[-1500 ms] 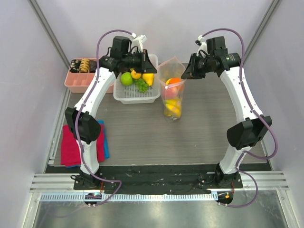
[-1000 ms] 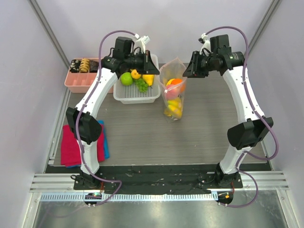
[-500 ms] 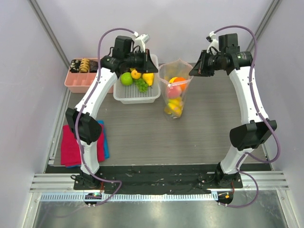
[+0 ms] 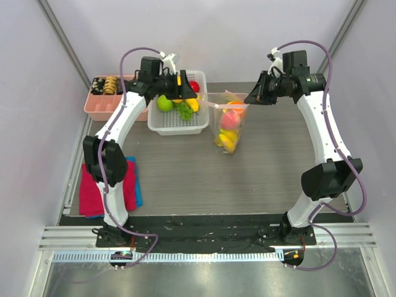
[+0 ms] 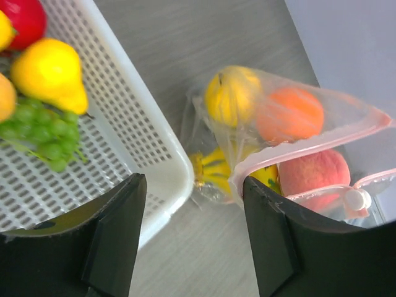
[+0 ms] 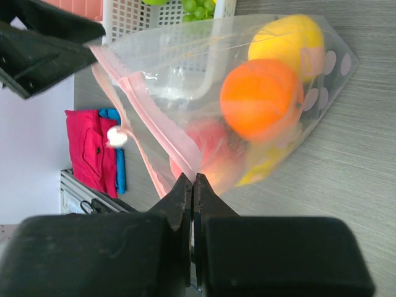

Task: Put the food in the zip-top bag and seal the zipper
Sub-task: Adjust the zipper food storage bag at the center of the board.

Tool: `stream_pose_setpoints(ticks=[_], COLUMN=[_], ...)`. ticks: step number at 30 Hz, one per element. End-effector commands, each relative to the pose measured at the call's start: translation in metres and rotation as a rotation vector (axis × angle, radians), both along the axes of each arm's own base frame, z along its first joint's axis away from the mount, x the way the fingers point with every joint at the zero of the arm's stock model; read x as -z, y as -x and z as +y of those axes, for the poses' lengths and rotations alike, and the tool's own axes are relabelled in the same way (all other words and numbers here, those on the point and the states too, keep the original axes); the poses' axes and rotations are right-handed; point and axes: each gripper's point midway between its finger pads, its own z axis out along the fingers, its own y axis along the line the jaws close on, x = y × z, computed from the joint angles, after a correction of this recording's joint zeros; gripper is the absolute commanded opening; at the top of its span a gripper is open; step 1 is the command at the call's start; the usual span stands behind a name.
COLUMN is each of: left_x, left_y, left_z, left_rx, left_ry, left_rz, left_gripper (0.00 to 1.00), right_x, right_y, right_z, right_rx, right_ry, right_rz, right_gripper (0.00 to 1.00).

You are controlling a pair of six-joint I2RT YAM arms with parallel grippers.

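The zip-top bag [image 4: 229,124] hangs over the table right of the basket, with orange [image 6: 261,99], yellow lemon [image 5: 232,93], pink peach [image 5: 312,173] and banana [image 5: 216,173] inside. My right gripper [image 6: 193,185] is shut on the pink zipper [image 6: 148,117] at the bag's right end, holding the mouth up. A white slider [image 6: 116,136] sits on the strip. My left gripper [image 5: 195,235] is open beside the bag's left corner, with nothing between its fingers; the right finger [image 5: 278,241] is against the zipper's corner. More food stays in the basket: a yellow fruit [image 5: 49,71], green grapes [image 5: 37,127], a red piece [image 5: 25,18].
The white slatted basket [image 4: 178,127] stands left of the bag. A pink divided tray [image 4: 105,105] with dark snacks is at the back left. Red and blue cloths [image 4: 93,192] lie at the front left. Side walls close in both edges.
My left gripper has opened and drawn back left toward the basket. The right gripper went from slightly open to shut on the bag's edge and moved right, stretching the mouth.
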Motion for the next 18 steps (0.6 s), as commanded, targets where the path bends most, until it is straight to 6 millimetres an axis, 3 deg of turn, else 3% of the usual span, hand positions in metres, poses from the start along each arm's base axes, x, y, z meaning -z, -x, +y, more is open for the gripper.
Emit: stream_pose_setpoints(ticks=[1, 2, 3, 5, 7, 9, 11, 12, 13, 16, 18], left_x=[-0.019, -0.004, -0.006, 0.010, -0.003, -0.013, -0.050, -0.057, -0.086, -0.123, -0.135], left_y=[-0.047, -0.059, -0.067, -0.079, -0.085, -0.071, -0.064, -0.043, -0.036, -0.012, 0.000], left_z=[0.033, 0.039, 0.040, 0.040, 0.037, 0.024, 0.011, 0.003, -0.001, -0.008, -0.009], left_rx=[-0.123, -0.149, -0.147, -0.138, -0.110, -0.005, 0.049, 0.126, 0.153, 0.222, 0.276], left_ry=[-0.056, -0.100, -0.129, -0.150, -0.091, 0.038, 0.212, 0.281, 0.370, 0.490, 0.506], left_rz=[-0.191, -0.202, -0.240, -0.238, -0.260, -0.245, -0.304, -0.298, -0.343, -0.326, -0.330], left_gripper=[0.68, 0.71, 0.73, 0.79, 0.82, 0.85, 0.86, 0.86, 0.87, 0.90, 0.89], right_x=[-0.021, -0.021, -0.020, -0.020, -0.021, -0.022, -0.023, -0.022, -0.022, -0.021, -0.019], right_y=[-0.004, -0.005, -0.005, -0.007, -0.007, -0.008, -0.009, -0.009, -0.010, -0.012, -0.014], right_z=[0.002, 0.001, 0.002, 0.002, 0.001, 0.001, 0.000, 0.000, 0.000, 0.000, 0.000], right_rx=[0.004, 0.007, 0.004, 0.007, 0.011, 0.014, 0.019, 0.020, 0.020, 0.022, 0.024], right_ry=[-0.024, -0.026, -0.027, -0.025, -0.022, -0.019, -0.018, -0.017, -0.017, -0.014, -0.014], right_rz=[-0.074, -0.074, -0.072, -0.074, -0.077, -0.087, -0.088, -0.088, -0.089, -0.091, -0.088], right_gripper=[0.01, 0.01, 0.01, 0.01, 0.01, 0.01, 0.01, 0.01, 0.01, 0.01, 0.01])
